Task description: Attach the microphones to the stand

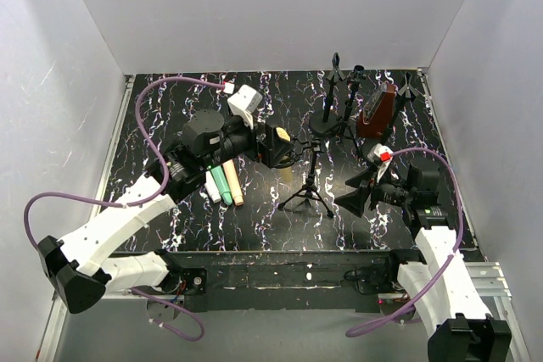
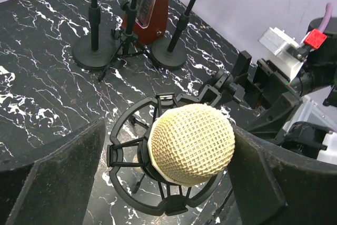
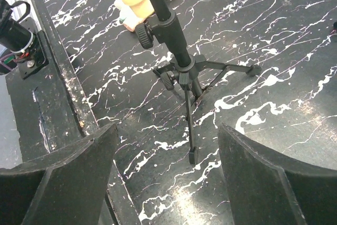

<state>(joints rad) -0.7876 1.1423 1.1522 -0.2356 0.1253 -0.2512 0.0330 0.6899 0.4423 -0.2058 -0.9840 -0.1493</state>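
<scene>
The yellow microphone [image 2: 192,143] sits in the ring mount [image 2: 126,110] on top of the tripod stand [image 3: 176,43], which stands about mid-surface [image 1: 254,218], a little toward the near edge. Its mesh head faces up, across the left pincer's direction. Its long axis runs through the ring, down toward the surface.

The left pincer is spread, with head and ring between its fingers. One finger looks to be just touching the head, and the other stands off it, beside the ring. The right pincer [image 3: 167,130] is also spread and holds nothing. It is low, aimed at the tripod's legs from the right-edge side.

The white [image 1: 212,190], mint green [image 1: 221,182] and peach [image 1: 232,184] microphones lie side by side on the surface left of the tripod, under the left arm. Their long axes run roughly from far edge to near edge.

The yellow one looks seated. Drawing the left pincer back across that axis would avoid dragging it out. The left arm is plainly nearer the other three.
</scene>
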